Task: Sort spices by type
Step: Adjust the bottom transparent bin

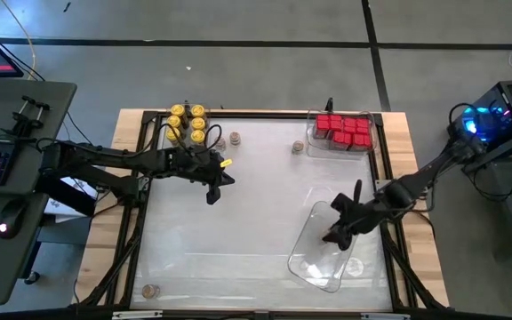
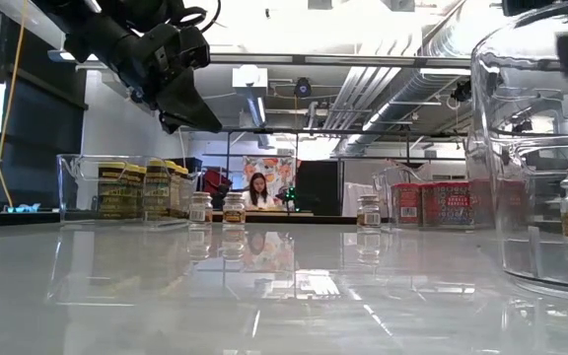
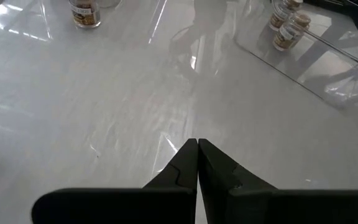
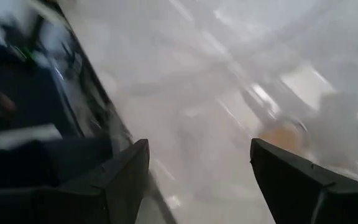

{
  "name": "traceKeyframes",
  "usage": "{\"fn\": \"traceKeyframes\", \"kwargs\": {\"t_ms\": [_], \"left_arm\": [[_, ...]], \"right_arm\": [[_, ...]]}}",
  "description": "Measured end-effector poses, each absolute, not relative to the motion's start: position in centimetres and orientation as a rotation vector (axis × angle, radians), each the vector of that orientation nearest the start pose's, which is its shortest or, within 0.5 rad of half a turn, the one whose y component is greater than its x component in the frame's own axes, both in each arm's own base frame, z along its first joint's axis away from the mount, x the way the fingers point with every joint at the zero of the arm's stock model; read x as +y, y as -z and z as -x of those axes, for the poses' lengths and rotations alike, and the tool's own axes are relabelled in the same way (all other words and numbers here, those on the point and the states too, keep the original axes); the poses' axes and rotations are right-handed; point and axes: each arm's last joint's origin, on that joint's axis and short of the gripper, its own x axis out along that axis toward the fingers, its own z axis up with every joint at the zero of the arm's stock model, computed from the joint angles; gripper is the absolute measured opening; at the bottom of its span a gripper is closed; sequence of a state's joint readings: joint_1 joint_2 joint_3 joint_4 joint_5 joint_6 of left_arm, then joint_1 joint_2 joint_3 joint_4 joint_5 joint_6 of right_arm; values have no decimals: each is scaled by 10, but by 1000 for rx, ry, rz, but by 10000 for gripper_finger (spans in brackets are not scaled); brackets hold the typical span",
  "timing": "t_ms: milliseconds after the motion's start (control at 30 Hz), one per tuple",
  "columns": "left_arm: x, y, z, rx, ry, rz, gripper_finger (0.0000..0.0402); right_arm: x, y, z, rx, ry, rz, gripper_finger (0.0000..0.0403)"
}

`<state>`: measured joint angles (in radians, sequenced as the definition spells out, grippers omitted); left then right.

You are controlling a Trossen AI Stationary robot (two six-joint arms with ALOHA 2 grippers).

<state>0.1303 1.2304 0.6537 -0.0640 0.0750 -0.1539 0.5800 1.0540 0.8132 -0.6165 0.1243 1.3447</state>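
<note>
Yellow-lidded jars (image 1: 188,120) stand in a clear tray at the far left. Red boxes (image 1: 345,132) fill a clear tray at the far right. Brown-lidded jars stand loose on the table at the far side (image 1: 236,138) (image 1: 298,148) and at the near left corner (image 1: 149,291). One more (image 1: 354,267) stands in a clear tray (image 1: 314,233) at the near right. My left gripper (image 1: 216,185) is shut and empty, hovering above the table near the yellow jars' tray; it also shows in the low view (image 2: 193,110). My right gripper (image 4: 197,168) is open and empty above the near-right tray.
A raised frame (image 1: 136,204) borders the glossy white table. The left wrist view shows bare table ahead of the shut fingers, one jar (image 3: 84,12) farther off and two jars (image 3: 289,28) by a clear tray wall. A person sits in the room behind (image 2: 259,189).
</note>
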Motion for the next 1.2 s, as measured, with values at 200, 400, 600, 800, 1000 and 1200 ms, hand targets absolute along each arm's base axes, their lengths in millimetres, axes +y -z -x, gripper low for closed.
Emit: {"fn": "traceKeyframes", "kwargs": {"t_ms": [200, 400, 600, 800, 1000, 1200], "left_arm": [[30, -210, -245, 645, -104, 216, 0], [23, -210, -248, 634, -78, 247, 0], [-10, -197, -268, 621, 158, 68, 0], [-57, -186, -320, 622, 313, -53, 0], [-97, -165, -383, 653, 237, -31, 0], [-131, -144, -423, 656, 296, -53, 0]], "right_arm": [[107, -293, -180, 712, 266, -1031, 273], [104, -298, -183, 696, 215, -867, 272], [96, -294, -188, 733, 194, -748, 191], [91, -290, -187, 838, 77, -565, 17], [93, -290, -190, 820, 1, -423, 3], [100, -291, -186, 819, -29, -420, 2]]}}
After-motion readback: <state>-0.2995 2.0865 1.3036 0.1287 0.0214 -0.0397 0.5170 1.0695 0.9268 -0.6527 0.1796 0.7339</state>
